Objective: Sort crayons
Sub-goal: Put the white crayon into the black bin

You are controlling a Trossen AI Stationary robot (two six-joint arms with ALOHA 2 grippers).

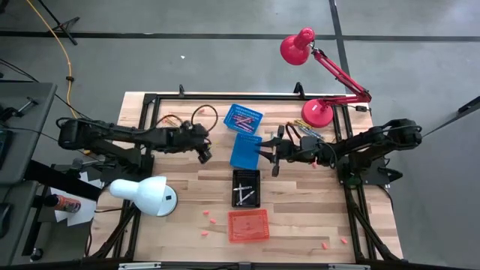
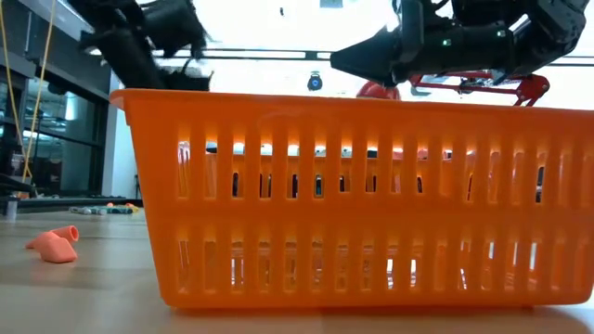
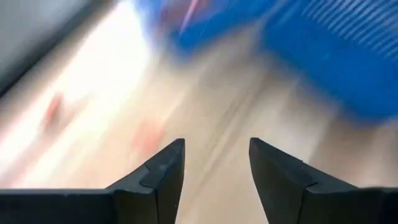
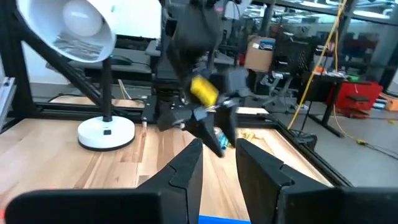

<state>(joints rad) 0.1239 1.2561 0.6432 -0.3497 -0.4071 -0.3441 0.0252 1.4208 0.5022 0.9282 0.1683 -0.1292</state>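
Crayons [image 1: 244, 119] in far basket [image 1: 234, 112]; others [image 1: 241, 193] in middle basket [image 1: 246, 175].

High view: looks straight down from above on the whole bench [image 1: 187, 195], both arms and the grey floor around it.
Low view: sits at bench height, very near the orange basket [image 2: 353, 195], which fills most of the picture; it faces level toward the room behind.
Left wrist view: looks forward past the left gripper [image 3: 216, 168] and down on the bench from close, with the blue baskets [image 3: 336, 50] ahead.
Right wrist view: looks level across the bench past the right gripper [image 4: 217, 163] toward the white lamp [image 4: 81, 37] and the other arm.
Shared: the orange basket [image 1: 248, 225] in high and low views; the white lamp [image 1: 142, 193] in high and right wrist views.
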